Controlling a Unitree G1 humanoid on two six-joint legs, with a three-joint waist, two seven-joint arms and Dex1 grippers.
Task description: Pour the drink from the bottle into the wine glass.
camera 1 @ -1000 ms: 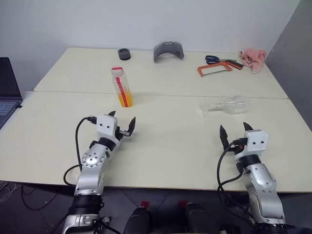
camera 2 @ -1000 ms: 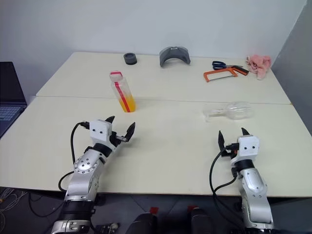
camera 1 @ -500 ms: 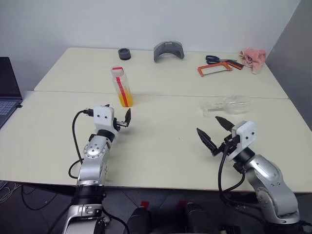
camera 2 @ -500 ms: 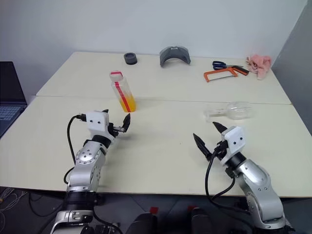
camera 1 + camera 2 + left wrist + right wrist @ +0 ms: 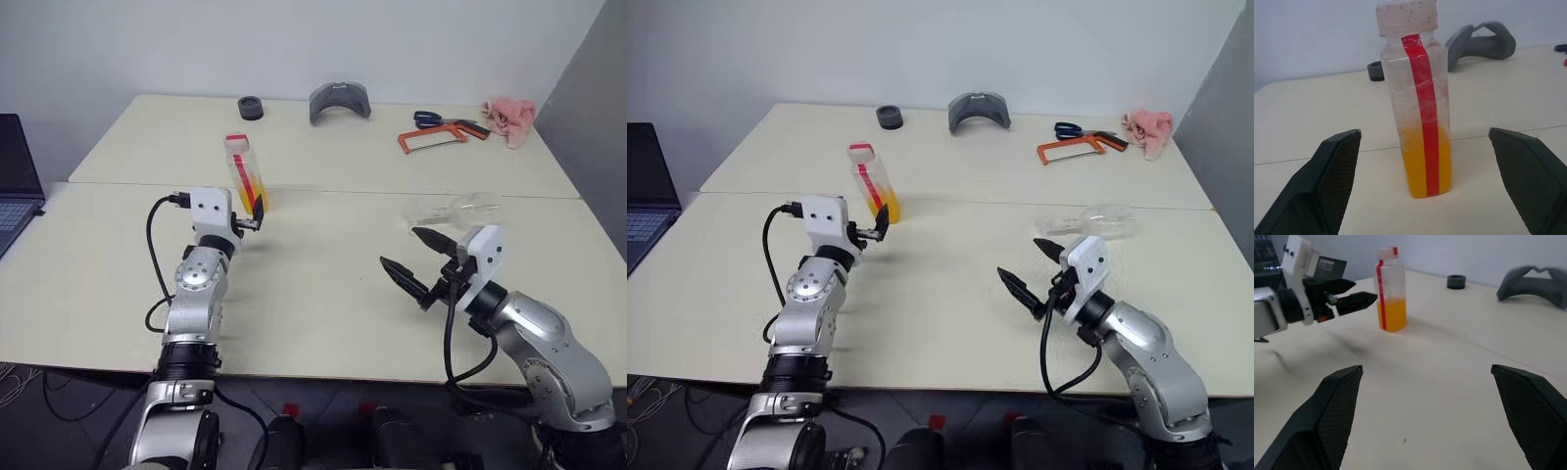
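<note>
The bottle [image 5: 245, 176] stands upright on the table, clear with a red strip and a capped top; the orange drink [image 5: 1418, 161] fills its lower part. My left gripper [image 5: 243, 213] is open, level and just short of the bottle, with the bottle centred between its fingers [image 5: 1332, 176] and untouched. The wine glass [image 5: 460, 208] lies on its side on the right, clear and empty. My right gripper [image 5: 400, 248] is open and empty, hanging above the table in front of the glass and pointing left toward the table's middle.
Along the far edge lie a black tape roll [image 5: 250, 108], a grey curved piece [image 5: 339, 102], scissors [image 5: 428, 119], an orange hacksaw [image 5: 431, 139] and a pink cloth [image 5: 507, 116]. A laptop [image 5: 15, 186] sits at the left edge. A seam runs across between two tabletops.
My left gripper rose and moved forward up to the bottle. My right gripper lifted and swung left, turning from pointing forward to pointing across the table. Both stayed open.
</note>
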